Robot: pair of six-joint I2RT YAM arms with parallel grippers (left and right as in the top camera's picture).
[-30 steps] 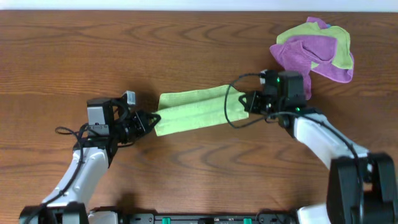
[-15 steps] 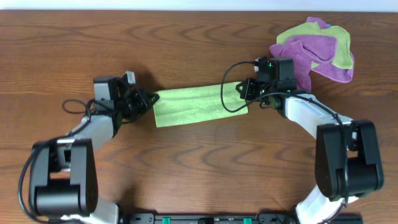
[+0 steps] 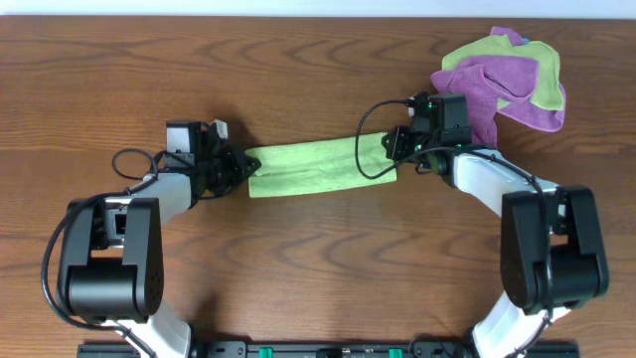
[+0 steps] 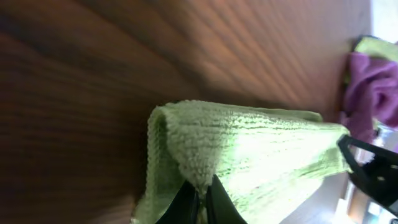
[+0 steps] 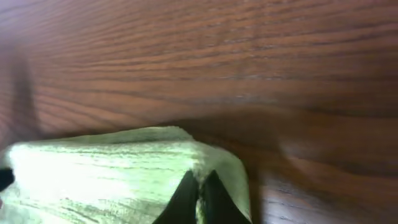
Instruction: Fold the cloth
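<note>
In the middle of the table (image 3: pixel 298 70), the cloth (image 3: pixel 318 167) is laid out as a narrow folded strip, stretched from left to right, with its right end slightly farther away. Its left end is pinched by the left gripper (image 3: pixel 241 166), which is closed tightly on a raised corner of the fabric. Its right end is clamped likewise by the right gripper (image 3: pixel 392 151), narrowed onto the doubled edge. At the far right, purple cloths (image 3: pixel 492 94) are heaped with a second green cloth (image 3: pixel 542 75) bunched among them, apart from the strip.
</note>
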